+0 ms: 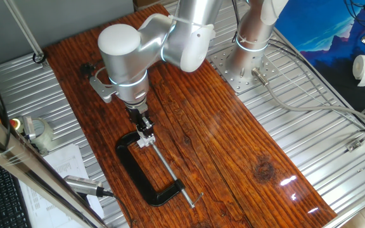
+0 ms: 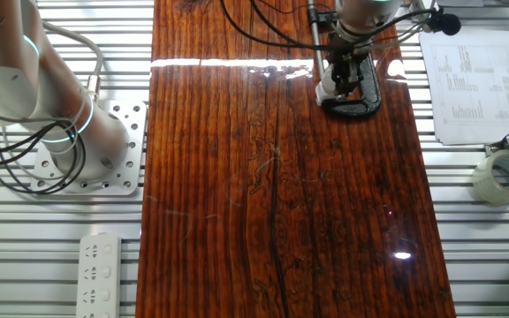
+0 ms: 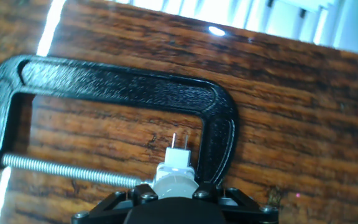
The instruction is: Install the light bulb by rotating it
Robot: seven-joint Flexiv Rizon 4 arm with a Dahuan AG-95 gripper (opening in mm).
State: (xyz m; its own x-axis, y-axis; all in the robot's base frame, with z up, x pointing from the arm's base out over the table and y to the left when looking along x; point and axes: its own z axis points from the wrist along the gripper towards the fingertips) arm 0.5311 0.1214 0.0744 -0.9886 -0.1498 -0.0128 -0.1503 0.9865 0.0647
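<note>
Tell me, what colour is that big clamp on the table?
The C-clamp is black; the hand view shows it best.

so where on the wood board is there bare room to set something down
The long stretch of board between the arm's base plate and the near edge is bare. It is crowded around the black clamp, where the gripper holds a white plug.
</note>
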